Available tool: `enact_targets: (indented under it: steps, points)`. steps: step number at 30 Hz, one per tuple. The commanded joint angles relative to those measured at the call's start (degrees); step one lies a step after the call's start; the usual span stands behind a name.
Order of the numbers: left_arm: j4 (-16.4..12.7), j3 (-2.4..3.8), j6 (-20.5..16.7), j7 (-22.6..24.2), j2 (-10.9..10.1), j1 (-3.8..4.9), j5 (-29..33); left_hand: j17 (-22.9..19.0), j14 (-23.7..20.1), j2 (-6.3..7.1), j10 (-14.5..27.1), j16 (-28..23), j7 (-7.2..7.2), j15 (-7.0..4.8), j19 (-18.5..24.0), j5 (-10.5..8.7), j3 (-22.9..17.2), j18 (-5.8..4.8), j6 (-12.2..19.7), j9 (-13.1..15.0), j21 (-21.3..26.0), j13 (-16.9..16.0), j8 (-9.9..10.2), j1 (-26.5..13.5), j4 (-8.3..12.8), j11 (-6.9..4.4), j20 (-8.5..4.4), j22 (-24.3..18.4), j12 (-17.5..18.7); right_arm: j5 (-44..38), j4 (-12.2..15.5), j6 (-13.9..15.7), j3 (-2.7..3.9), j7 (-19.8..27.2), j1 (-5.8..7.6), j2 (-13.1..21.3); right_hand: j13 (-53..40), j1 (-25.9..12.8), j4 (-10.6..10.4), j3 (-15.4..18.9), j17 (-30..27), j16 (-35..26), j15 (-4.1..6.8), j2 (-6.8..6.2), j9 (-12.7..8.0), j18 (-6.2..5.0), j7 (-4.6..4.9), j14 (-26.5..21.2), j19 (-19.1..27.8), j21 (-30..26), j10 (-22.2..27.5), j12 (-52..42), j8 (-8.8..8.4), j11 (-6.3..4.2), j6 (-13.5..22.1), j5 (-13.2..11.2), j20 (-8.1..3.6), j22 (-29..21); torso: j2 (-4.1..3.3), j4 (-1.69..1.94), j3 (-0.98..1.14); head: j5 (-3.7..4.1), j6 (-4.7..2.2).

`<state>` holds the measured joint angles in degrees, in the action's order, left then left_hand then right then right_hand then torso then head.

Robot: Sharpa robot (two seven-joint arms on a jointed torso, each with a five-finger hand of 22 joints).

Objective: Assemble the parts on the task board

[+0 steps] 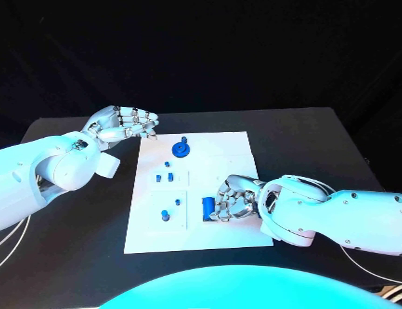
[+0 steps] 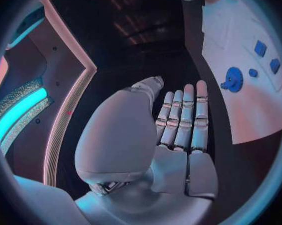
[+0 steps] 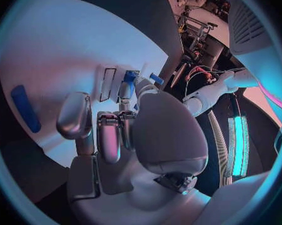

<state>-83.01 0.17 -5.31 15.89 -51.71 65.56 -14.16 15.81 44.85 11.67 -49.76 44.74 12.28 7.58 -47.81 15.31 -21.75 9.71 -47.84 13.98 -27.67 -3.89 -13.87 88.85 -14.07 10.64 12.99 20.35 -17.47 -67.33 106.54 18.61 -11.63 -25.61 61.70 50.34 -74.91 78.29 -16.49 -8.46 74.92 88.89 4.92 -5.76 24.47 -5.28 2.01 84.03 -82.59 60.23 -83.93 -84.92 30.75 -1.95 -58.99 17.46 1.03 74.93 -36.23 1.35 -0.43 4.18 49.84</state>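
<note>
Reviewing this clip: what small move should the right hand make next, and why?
Probably close the right hand on the blue cylinder and lift it. Its curled fingers sit right beside that part on the task board, and whether they already grip it is unclear. The left hand hovers off the board's far corner, holding nothing.

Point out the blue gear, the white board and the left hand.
blue gear (image 1: 181, 149), head view, on its round face.
white board (image 1: 221, 145), head view, on a bare far patch.
left hand (image 1: 125, 123), head view, on its curled fingers.
</note>
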Motion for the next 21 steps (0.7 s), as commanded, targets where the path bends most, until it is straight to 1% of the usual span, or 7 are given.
enact_targets:
  steps: [1, 7, 13, 16, 18, 21]
  points:
    - [-0.1, 0.03, 0.8, 0.4, 0.1, 0.03, 0.0, 0.0, -0.4, -0.06, 0.4, 0.0, 1.12, 0.16, 0.5, 0.01, -0.4, 0.31, 0.3, -0.1, 0.0, 0.0, -0.3, -0.6, 0.0, -0.01, 0.11, 0.1, -0.2, -2.0, -0.5, 1.5, -0.10, -2.1, -0.12, 0.1, -11.4, 0.4, 0.0, -0.6, 11.4, -0.1, 0.52, 0.20, -0.1, 0.28, -0.16, 5.2, -0.3, 0.1, -3.7, -0.2, -0.19, -0.22, -0.2, 0.2, -0.07, 4.5, -0.01, 0.02, -0.01, 0.08, -0.10]
    - [-0.1, 0.03, 0.8, 0.4, 0.0, 0.03, 0.0, 0.0, -0.4, -0.06, 0.4, 0.0, 1.12, 0.16, 0.5, 0.01, -0.4, 0.31, 0.3, -0.1, 0.0, 0.0, -0.3, -0.6, 0.0, -0.01, 0.11, 0.1, -0.2, -2.1, -0.3, 2.9, -0.09, -1.7, -0.12, 0.2, -11.4, -1.1, -0.1, -2.0, 11.4, -0.1, 0.44, -0.13, -0.1, 0.28, -0.05, 5.2, -0.3, 0.0, -3.6, -0.1, -0.13, -0.12, -0.3, 0.1, -0.03, 4.5, 0.00, 0.05, -0.02, 0.10, -0.19]
    - [-0.1, 0.03, 0.8, 0.4, 0.0, 0.03, 0.0, -0.1, -0.5, -0.07, 0.5, 0.1, 1.12, 0.18, 0.5, 0.01, -0.6, 0.32, 0.3, -0.1, 0.0, 0.0, -0.4, -0.7, 0.1, 0.01, 0.14, 0.1, -0.2, -1.2, 0.2, 3.2, -0.09, -0.6, -0.12, 0.8, -11.3, -2.2, -0.1, -2.7, 11.3, -0.1, 0.40, -0.83, 0.0, 0.25, 0.01, 5.2, -0.3, -0.2, -3.6, 0.0, -0.08, -0.07, -0.2, 0.0, 0.01, 4.5, 0.01, 0.03, -0.01, 0.12, -0.25]
    - [-0.1, 0.03, 0.9, 0.4, 0.0, 0.03, 0.0, -0.1, -0.5, -0.07, 0.5, 0.1, 1.12, 0.18, 0.5, 0.01, -0.6, 0.32, 0.3, -0.1, 0.0, 0.0, -0.4, -0.7, 0.1, 0.01, 0.14, 0.1, -0.2, -0.5, 0.8, 3.2, -0.09, 0.1, -0.11, 1.4, -11.2, -2.9, -0.1, -3.2, 11.1, -0.2, 0.35, -1.64, 0.0, 0.19, 0.08, 5.2, -0.2, -0.7, -3.5, 0.1, -0.07, -0.01, -0.2, 0.0, 0.05, 4.4, 0.02, 0.01, -0.02, 0.12, -0.30]
    - [-0.1, 0.03, 0.9, 0.4, 0.0, 0.03, 0.0, -0.1, -0.5, -0.07, 0.5, 0.1, 1.12, 0.18, 0.5, 0.01, -0.6, 0.32, 0.3, -0.1, 0.0, 0.0, -0.4, -0.7, 0.1, 0.01, 0.14, 0.1, -0.2, 0.0, 1.2, 3.1, -0.08, 0.7, -0.08, 1.9, -11.2, -3.1, -0.1, -3.3, 11.1, -0.2, 0.34, -1.80, 0.0, 0.20, 0.09, 5.2, -0.2, -0.6, -3.5, 0.2, -0.07, 0.00, -0.2, 0.0, 0.06, 4.5, 0.02, -0.01, -0.02, 0.16, -0.34]
    - [-0.1, 0.03, 0.9, 0.4, 0.0, 0.03, 0.0, -0.1, -0.5, -0.07, 0.5, 0.1, 1.12, 0.18, 0.5, 0.01, -0.6, 0.32, 0.3, -0.1, 0.0, 0.0, -0.4, -0.7, 0.1, 0.01, 0.14, 0.1, -0.2, 0.8, 1.7, 3.1, -0.08, 1.6, -0.01, 2.6, -11.1, -3.9, -0.1, -3.5, 10.9, -0.3, 0.27, -2.67, 0.0, 0.14, 0.21, 5.1, -0.1, -1.0, -3.4, 0.4, -0.09, 0.10, 0.0, -0.1, 0.12, 4.3, 0.03, -0.02, -0.01, 0.20, -0.37]
